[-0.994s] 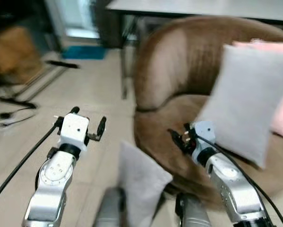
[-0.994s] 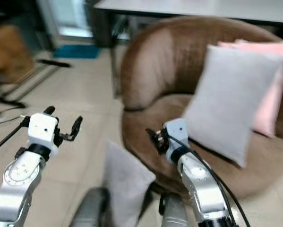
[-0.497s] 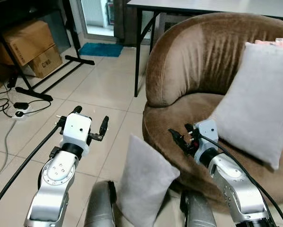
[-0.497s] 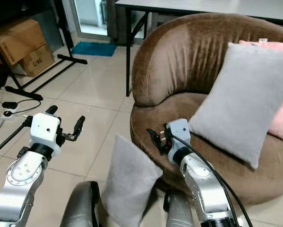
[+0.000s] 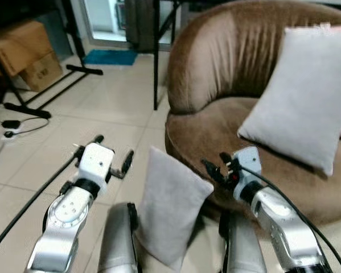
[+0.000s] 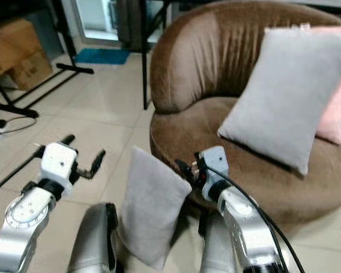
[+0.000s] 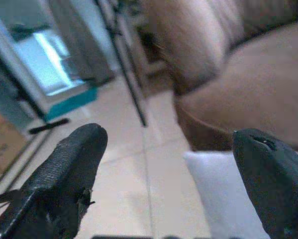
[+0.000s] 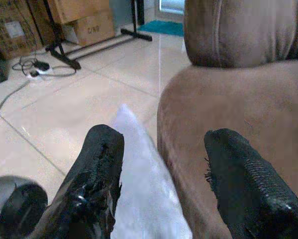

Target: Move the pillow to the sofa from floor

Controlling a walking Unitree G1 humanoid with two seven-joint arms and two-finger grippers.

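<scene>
Approach step, nothing gripped. Grey pillow (image 5: 171, 213) upright on floor between left tool (image 5: 112, 153) and right tool (image 5: 214, 168), both spread open. Next: close in from both sides, lift onto brown sofa (image 5: 216, 133).

Both arms reach forward, left claw (image 5: 113, 154) and right claw (image 5: 213, 166) spread wide.

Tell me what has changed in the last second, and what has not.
Mostly the camera: it has steadied from a blur and tipped down toward the grey pillow standing on the floor against the sofa. Nothing was taken hold of. The left gripper and right gripper stay raised either side of it, jaws open, and the other grey pillow stays on the seat.
</scene>
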